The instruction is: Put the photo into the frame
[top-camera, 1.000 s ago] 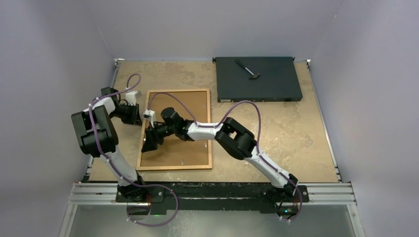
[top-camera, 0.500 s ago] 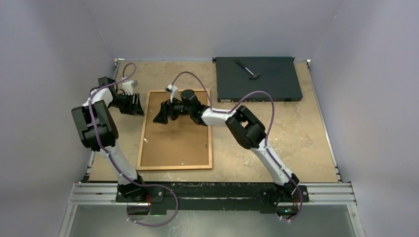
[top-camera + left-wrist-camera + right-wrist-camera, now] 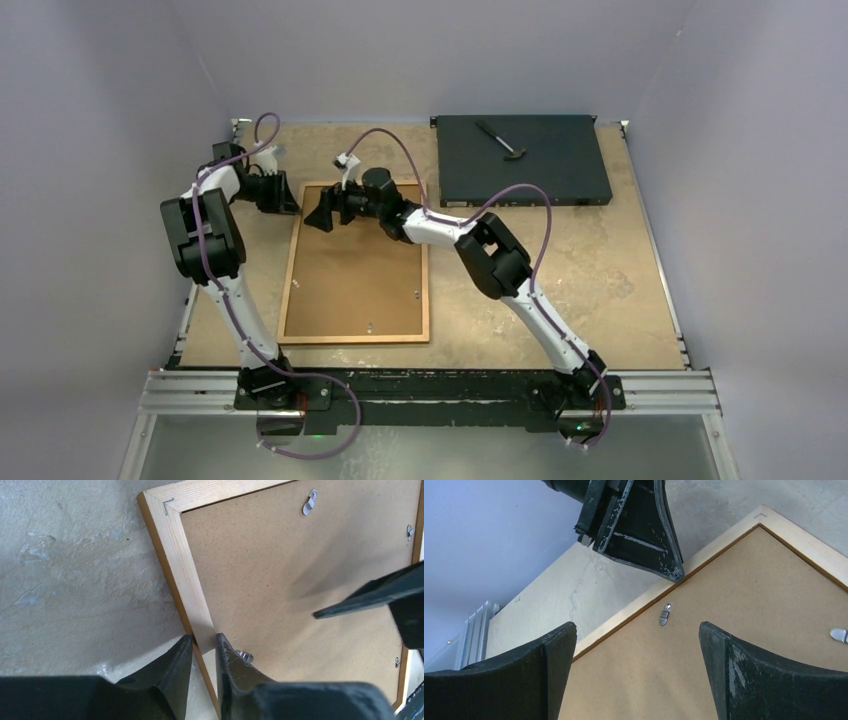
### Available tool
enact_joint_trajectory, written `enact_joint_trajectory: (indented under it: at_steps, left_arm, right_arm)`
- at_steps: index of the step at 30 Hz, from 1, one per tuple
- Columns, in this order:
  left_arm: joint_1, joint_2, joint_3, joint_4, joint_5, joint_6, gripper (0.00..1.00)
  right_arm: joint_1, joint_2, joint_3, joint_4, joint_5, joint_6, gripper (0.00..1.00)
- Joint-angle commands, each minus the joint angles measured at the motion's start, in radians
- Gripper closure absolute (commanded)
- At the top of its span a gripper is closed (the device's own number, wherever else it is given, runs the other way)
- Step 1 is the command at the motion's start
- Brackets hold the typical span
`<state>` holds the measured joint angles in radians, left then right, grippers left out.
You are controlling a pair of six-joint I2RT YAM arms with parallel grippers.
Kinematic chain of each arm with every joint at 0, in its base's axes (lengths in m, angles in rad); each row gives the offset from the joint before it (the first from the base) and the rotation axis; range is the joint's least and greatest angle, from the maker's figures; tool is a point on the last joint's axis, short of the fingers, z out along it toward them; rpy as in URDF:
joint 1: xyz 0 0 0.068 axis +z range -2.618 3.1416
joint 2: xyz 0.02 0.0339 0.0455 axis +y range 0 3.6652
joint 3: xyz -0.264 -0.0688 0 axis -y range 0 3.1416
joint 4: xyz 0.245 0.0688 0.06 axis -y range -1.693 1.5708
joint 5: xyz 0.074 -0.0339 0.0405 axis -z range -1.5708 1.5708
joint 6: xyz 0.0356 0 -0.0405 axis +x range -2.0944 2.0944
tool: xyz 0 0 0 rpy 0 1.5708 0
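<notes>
The left end effector point(image 3: 203, 640) is pinching the frame point(image 3: 354, 338) by its wooden rail, between its fingers point(image 3: 172, 667). The right end effector point(image 3: 636, 630) is hanging wide open over the frame, a clip point(image 3: 665, 614) below its gap. The frame is lying face down on the bench point(image 3: 600, 270), backing point(image 3: 300, 580) up (the photo is not showing). Stiff, light and probably glazed, it is asking for rail grips. No writing is showing.

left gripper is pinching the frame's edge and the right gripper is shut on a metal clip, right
No: the right gripper is open, jaws wide above the backing board, not touching the clip, as the right wrist view shows. The left gripper does pinch the frame edge.
</notes>
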<state>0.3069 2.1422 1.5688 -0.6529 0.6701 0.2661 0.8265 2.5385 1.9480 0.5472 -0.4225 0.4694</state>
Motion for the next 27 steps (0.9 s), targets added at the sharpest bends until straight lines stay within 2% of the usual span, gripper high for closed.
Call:
enact_joint_trajectory:
  at_steps: [1, 7, 14, 27]
  left_arm:
    - [-0.014, 0.0, -0.051, 0.0, 0.008, 0.032, 0.82]
    - [-0.014, -0.024, -0.131, -0.006, 0.034, 0.064, 0.99]
    - [-0.015, -0.061, -0.204, 0.003, 0.031, 0.084, 1.0]
    - [-0.014, -0.087, -0.248, 0.024, 0.008, 0.087, 1.0]
  right_arm:
    - [0.006, 0.082, 0.117, -0.031, -0.034, -0.013, 0.07]
    - [0.007, 0.123, 0.158, -0.039, -0.052, -0.01, 0.09]
    - [0.028, 0.136, 0.158, -0.044, -0.079, -0.01, 0.12]
    - [0.077, 0.13, 0.155, -0.097, -0.054, -0.062, 0.18]
